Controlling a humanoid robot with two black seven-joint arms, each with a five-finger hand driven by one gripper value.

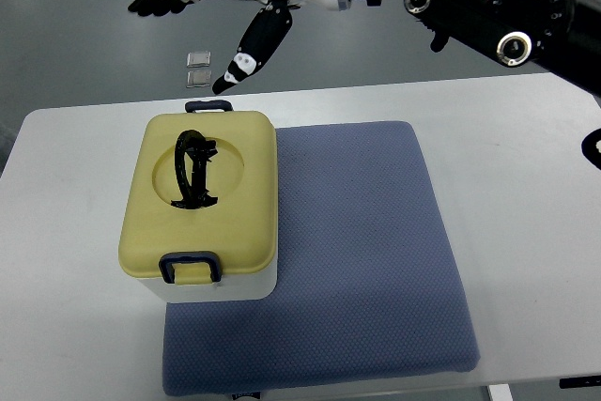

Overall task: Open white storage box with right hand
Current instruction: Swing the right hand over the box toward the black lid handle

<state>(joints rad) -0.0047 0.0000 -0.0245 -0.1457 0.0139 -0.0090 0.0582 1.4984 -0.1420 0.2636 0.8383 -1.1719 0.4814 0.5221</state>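
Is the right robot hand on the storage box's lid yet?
Apart. In the top view, the right robot hand hangs open beyond the table's far edge, with grey floor showing between its thumb tip and the storage box. The yellow lid is shut.

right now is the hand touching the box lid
No, the right hand hovers open beyond the table's far edge, clear of the closed storage box.

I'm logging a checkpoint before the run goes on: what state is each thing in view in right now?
storage box: lid shut, carry handle upright.
front latch: up.
back latch: up.
right hand: open, holding nothing, beyond the table's far edge.
blue mat: flat on the table, box on its left edge.
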